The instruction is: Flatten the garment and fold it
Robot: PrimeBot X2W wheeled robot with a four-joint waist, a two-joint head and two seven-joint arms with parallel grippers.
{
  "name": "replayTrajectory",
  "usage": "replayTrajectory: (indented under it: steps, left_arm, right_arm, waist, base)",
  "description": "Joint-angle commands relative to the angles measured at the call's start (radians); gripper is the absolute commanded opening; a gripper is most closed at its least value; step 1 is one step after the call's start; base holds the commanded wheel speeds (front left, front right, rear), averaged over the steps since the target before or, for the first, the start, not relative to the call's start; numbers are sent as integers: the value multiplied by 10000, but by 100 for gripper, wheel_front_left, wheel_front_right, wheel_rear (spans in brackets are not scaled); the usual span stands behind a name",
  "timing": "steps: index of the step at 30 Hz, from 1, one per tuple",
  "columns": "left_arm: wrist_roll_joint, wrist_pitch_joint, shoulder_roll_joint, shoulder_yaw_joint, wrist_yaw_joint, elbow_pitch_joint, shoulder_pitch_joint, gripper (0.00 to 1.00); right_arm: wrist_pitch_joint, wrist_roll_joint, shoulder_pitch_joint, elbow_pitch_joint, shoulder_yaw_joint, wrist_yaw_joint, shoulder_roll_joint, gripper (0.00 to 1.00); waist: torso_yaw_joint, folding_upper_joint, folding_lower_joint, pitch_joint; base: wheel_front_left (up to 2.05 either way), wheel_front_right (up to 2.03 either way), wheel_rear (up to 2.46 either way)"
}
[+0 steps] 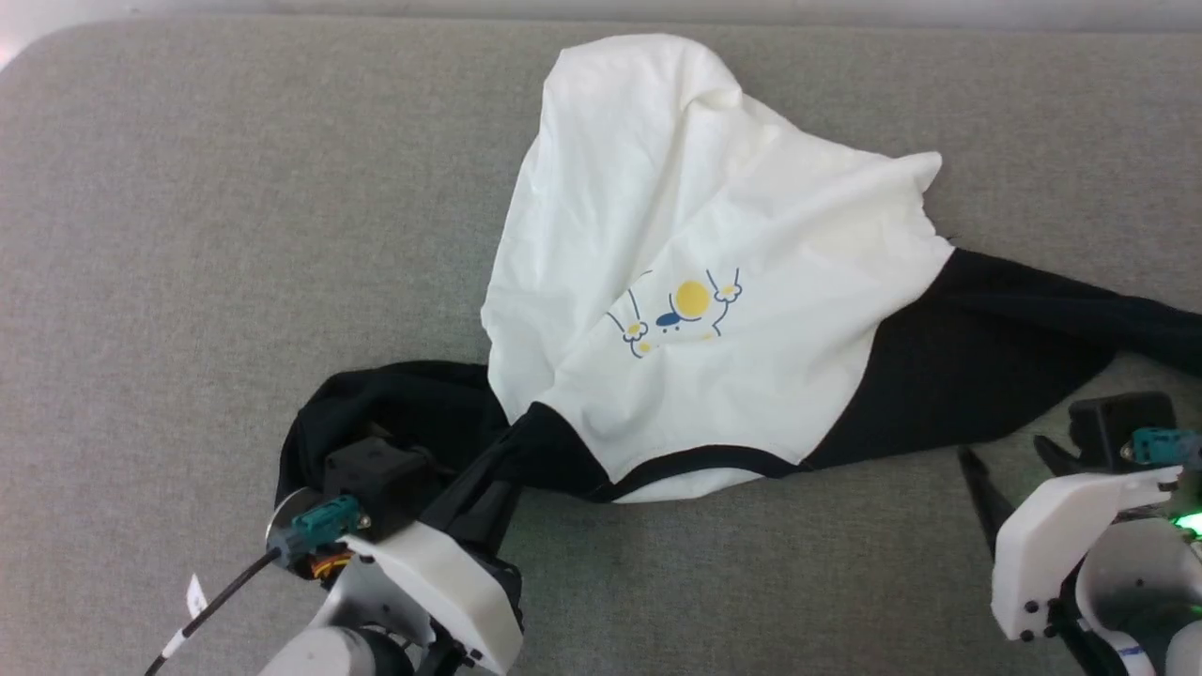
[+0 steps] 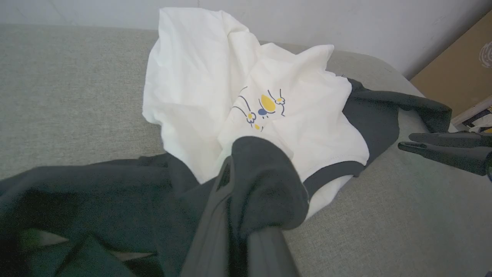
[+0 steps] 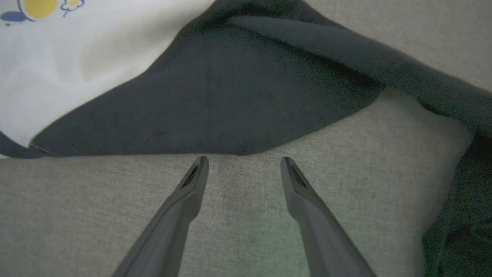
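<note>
The garment (image 1: 714, 207) lies crumpled on the grey cushion, white body bunched up at the middle, with the yellow-and-blue print (image 1: 690, 305) facing up. One black sleeve (image 1: 986, 357) stretches out to the right. The other black sleeve (image 1: 404, 404) is heaped at the lower left. My left gripper (image 1: 507, 460) is shut on the black shoulder cloth beside the collar trim (image 1: 704, 460); in the left wrist view that cloth (image 2: 265, 184) drapes over the fingertips. My right gripper (image 3: 245, 161) is open in the air above the bare cushion, just short of the right sleeve's edge (image 3: 230, 96), holding nothing.
The grey cushioned surface (image 1: 188, 235) spreads wide to the left and front. A pale wall (image 2: 346, 23) runs behind it, and a brown cardboard box (image 2: 457, 73) stands past its right end. My right gripper's fingers (image 2: 442, 150) reach in at the right of the left wrist view.
</note>
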Motion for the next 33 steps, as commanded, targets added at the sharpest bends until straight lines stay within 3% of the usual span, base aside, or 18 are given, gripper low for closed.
replayTrajectory:
  steps: [1, 8, 14, 15, 16, 19, 27, 33]
  left_arm:
    - [35, -74, -79, -51, -92, 58, -237, 0]
    - [41, -160, -220, -133, -160, 232, -481, 0]
    - [12, -216, -299, -163, -208, 386, -660, 0]
    - [8, -222, -312, -169, -212, 415, -687, 0]
    - [-2, -228, -327, -173, -216, 446, -712, 0]
    - [-23, -262, -366, -181, -232, 558, -785, 0]
    - [-45, -668, -379, -6, -201, 766, -813, 0]
    - [18, -1567, -378, 519, 146, 156, -492, 0]
  right_arm:
    - [210, -145, -252, 36, -158, -9, 10, 100]
    - [355, -220, -566, 154, -373, -9, 174, 100]
    - [336, -114, -786, 590, 28, -9, 262, 100]
    - [338, -91, -832, 680, 113, -9, 272, 88]
    - [312, -80, -892, 769, 153, -9, 282, 47]
    - [52, -89, -1131, 1043, 309, -9, 297, 0]
    - [-1567, 254, -1583, 1349, 8, -9, 348, 0]
    - [-3054, 905, -1567, 874, -343, -9, 359, 0]
  waist:
    - [257, 0, -1, 368]
    - [437, 0, -1, 784]
    - [510, 0, -1, 1016]
    - [508, 0, -1, 1040]
    - [499, 0, -1, 1060]
    - [455, 0, -1, 1084]
    - [260, 0, -1, 599]
    - [-23, 0, -1, -278]
  base:
    - [0, 0, 0]
    - [0, 0, 0]
    - [0, 0, 0]
    - [0, 0, 0]
    - [0, 0, 0]
    - [0, 0, 0]
    - [0, 0, 0]
    - [0, 0, 0]
